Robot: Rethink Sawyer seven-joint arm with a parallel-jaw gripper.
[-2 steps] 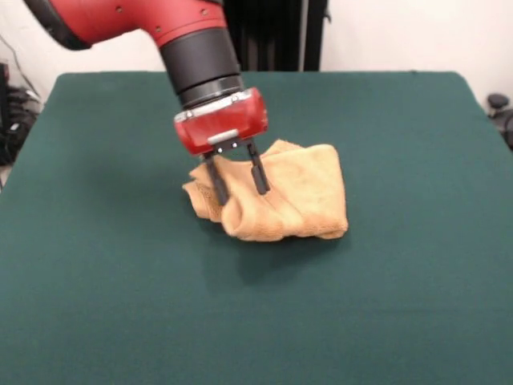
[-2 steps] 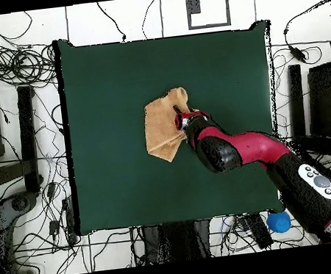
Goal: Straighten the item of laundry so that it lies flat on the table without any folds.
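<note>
**A:** What lay nearest the front-view camera?

**B:** Bare green cloth of the table point(image 1: 120, 321), with a soft shadow on it just in front of the towel.

**A:** And the towel itself?

**B:** The golden-tan towel point(image 1: 296, 200) sat near the table's middle, bunched into a lump rather than spread out. Thick folds rolled along its near edge, and its top surface humped upward. From overhead the towel point(image 2: 160, 129) showed as a rough, uneven patch with one corner poking toward the robot's base side, well apart from every table edge.

**A:** Where was the gripper?

**B:** The gripper point(image 1: 239, 186) was down at the towel's left part as the front view showed it. Its two dark fingers point(image 1: 216, 183) stood spread, with a visible gap between them, their tips against or pressed into the cloth. I could not tell whether any fabric was caught between them.

**A:** And behind that?

**B:** The red gripper housing sat above the fingers, then the black wrist section, with the red arm point(image 1: 112, 20) rising toward the upper left. Overhead, the arm point(image 2: 259, 151) slanted in across the table's corner on the base side.
</note>
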